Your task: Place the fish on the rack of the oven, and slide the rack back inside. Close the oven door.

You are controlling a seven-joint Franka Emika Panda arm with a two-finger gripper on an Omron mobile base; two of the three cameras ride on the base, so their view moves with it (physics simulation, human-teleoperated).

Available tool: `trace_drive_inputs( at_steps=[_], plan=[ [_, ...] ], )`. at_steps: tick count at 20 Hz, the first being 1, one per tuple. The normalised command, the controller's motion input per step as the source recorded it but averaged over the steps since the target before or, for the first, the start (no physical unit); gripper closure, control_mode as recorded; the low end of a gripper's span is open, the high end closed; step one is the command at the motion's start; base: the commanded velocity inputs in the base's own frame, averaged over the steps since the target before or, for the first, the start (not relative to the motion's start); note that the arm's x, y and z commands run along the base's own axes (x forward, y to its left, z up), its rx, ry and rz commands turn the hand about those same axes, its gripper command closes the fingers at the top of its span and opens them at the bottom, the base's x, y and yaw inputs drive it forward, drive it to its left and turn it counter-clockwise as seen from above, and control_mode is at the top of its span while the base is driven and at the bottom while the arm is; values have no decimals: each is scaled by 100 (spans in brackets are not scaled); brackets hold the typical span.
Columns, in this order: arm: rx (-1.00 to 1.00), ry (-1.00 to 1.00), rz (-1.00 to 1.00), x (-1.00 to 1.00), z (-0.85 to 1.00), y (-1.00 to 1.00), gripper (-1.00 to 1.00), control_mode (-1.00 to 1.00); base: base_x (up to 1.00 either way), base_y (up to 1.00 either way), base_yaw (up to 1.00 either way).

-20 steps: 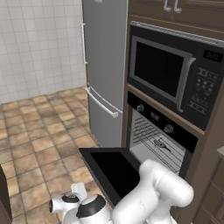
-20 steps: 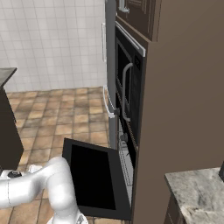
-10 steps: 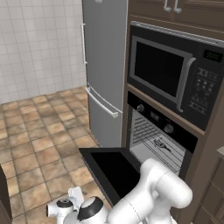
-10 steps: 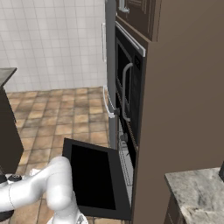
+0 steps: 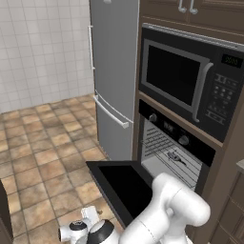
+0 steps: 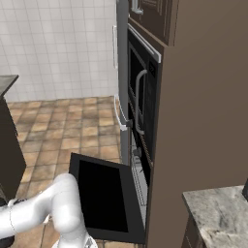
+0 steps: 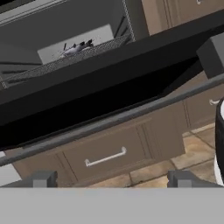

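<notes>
The oven (image 5: 174,143) stands in the wall under the microwave, its oven door (image 5: 125,187) dropped open and flat. The small dark fish (image 5: 176,157) lies on the rack (image 5: 164,145), which sits inside the cavity. From below, the hand view shows the fish (image 7: 78,47) on the rack (image 7: 61,63), above the oven door's dark edge (image 7: 87,100) and its long grey handle bar (image 7: 109,121). My gripper (image 7: 113,179) is open and empty, low near the floor in front of the door and below its handle. The arm (image 6: 53,208) bends down beside the door.
A black microwave (image 5: 188,86) sits above the oven and a grey fridge (image 5: 112,71) stands to its left. Under the oven is a brown drawer (image 7: 105,156) with a small handle. Tiled floor (image 5: 43,147) spreads to the left; a stone counter (image 6: 218,213) lies at the right.
The arm has swung a little lower and the hand has sunk toward the floor. The oven door stays open, and the fish and rack have not moved.
</notes>
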Motion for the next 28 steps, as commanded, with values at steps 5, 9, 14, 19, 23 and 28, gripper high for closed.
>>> trace_drive_inputs(
  at_steps=[5, 9, 14, 19, 23, 28],
  plan=[
    [-28, 12, -3, 35, -20, -36, -100, -100, 0, 0, 0],
    [-27, 14, -3, 58, -4, -26, -100, -100, 0, 0, 0],
    [-28, 16, -3, 74, 2, -20, -100, -100, 0, 0, 0],
    [-30, 15, -8, 57, 6, -28, -100, -100, 0, 0, 0],
    [-31, 20, -10, 69, -13, -21, -100, -100, 0, 0, 0],
    [-40, 37, -2, 93, -72, 28, -100, -100, 0, 0, 0]
  ],
)
